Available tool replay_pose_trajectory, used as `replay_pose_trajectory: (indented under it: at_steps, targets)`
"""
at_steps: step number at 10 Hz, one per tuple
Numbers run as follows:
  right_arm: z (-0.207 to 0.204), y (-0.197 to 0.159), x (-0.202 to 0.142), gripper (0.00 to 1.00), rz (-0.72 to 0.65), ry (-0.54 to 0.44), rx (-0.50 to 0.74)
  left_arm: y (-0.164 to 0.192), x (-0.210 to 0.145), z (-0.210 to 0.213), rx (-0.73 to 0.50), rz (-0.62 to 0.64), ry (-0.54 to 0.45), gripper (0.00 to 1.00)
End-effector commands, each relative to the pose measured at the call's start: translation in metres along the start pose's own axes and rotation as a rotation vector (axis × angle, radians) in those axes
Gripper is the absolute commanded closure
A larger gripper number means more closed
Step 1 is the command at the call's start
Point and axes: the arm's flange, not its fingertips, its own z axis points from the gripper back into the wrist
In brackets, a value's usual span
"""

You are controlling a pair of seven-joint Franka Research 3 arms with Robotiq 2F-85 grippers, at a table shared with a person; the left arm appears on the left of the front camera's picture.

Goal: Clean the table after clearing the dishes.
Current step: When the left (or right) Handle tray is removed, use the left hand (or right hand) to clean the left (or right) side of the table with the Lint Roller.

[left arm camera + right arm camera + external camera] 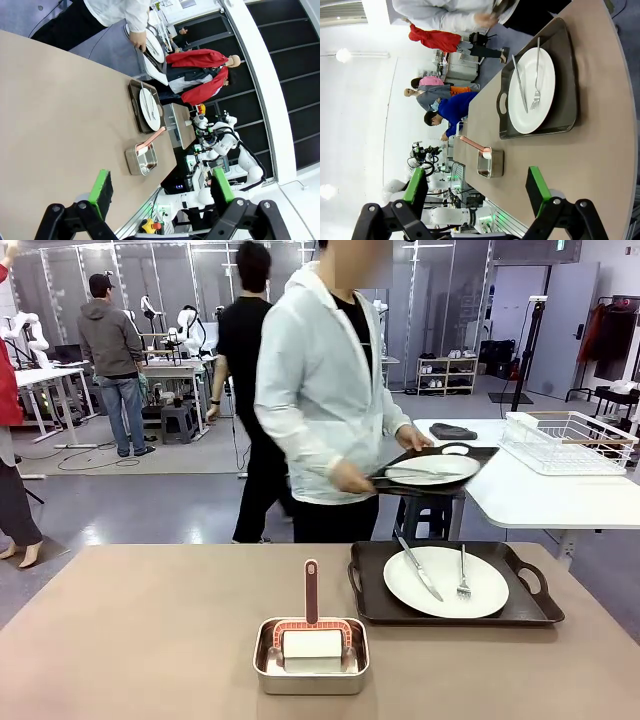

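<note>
Fingers (102, 192) (415, 186) spread wide; two trays (370, 580) (470, 452), two plates (445, 585) (432, 471), one pan (262, 665).

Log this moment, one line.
person: holds first tray of dishes | table: second tray with plate, knife, fork; steel pan | left pincer: open, empty | right pincer: open, empty | wiping: not started

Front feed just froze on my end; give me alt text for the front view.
A person in a white jacket holds a dark tray with a white plate beside the white side table. On the tan table, a second tray at right holds a plate, knife and fork; a steel pan with a red-handled brush sits near the front.
</note>
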Motion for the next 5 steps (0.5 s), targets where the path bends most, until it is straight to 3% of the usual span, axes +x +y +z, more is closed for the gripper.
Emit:
replay_pose_trajectory:
  at_steps: [1, 4, 5]
  targets:
    - [0.001, 0.005, -0.002, 0.00, 0.001, -0.003, 0.006, -0.001, -0.001, 0.002, 0.000, -0.001, -0.003, 0.00]
    - [0.001, 0.005, -0.002, 0.00, 0.001, -0.003, 0.006, 0.000, 0.000, 0.000, 0.000, 0.000, 0.000, 0.00]
    - [0.001, 0.005, -0.002, 0.00, 0.001, -0.003, 0.006, -0.016, 0.008, -0.020, 0.083, -0.134, 0.101, 0.00]
